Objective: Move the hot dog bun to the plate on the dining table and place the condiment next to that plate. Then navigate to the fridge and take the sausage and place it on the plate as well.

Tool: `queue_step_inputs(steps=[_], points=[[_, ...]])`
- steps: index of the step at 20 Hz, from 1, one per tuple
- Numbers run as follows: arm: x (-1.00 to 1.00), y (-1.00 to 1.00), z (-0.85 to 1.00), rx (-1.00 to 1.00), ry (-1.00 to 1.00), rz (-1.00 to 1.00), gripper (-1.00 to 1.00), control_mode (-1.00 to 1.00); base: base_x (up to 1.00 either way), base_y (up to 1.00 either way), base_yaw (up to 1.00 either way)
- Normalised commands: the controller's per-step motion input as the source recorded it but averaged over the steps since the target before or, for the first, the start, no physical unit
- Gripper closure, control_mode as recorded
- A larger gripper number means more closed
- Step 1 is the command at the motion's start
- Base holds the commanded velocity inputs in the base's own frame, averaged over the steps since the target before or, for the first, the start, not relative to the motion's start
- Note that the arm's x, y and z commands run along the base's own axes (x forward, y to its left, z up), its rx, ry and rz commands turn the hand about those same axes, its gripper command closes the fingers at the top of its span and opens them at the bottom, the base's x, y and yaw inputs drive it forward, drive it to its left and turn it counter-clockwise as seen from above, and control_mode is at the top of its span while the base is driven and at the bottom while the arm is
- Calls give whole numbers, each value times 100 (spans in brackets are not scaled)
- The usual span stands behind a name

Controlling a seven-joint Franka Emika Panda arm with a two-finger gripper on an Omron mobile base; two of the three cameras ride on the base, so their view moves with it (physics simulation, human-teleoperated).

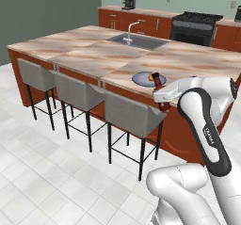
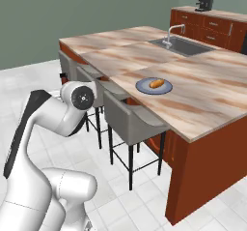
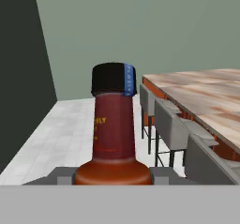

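Observation:
My gripper [image 3: 112, 178] is shut on the condiment [image 3: 114, 124], a dark red-brown bottle with a black cap that stands close up in the hand view. In the left base view the gripper [image 1: 162, 94] holds the condiment [image 1: 156, 77] at the near edge of the dining table [image 1: 94, 59], just in front of the plate [image 1: 141, 80]. The hot dog bun [image 2: 156, 83] lies on the blue-grey plate [image 2: 144, 87], and a bit of the bun [image 1: 150, 77] shows beside the bottle's top. The fridge and the sausage are out of view.
Three grey stools [image 1: 77, 90] stand along the table's near side, one right below the gripper [image 1: 134, 113]. A sink with a tap [image 1: 136, 40] is set in the table top. A black stove [image 1: 195, 26] and wooden cabinets [image 1: 127, 19] line the back wall.

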Motion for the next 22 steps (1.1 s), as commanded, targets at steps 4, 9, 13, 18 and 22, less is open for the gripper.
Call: queue_step_inputs(steps=[4,9,13,18,22], points=[[0,0,0,0,0,0,100,100,37,88,-62],[0,0,0,0,0,0,100,100,32,89,-63],[0,0,0,0,0,0,100,100,31,89,-63],[0,0,0,0,0,0,100,100,24,91,-63],[0,0,0,0,0,0,100,100,42,91,-54]])
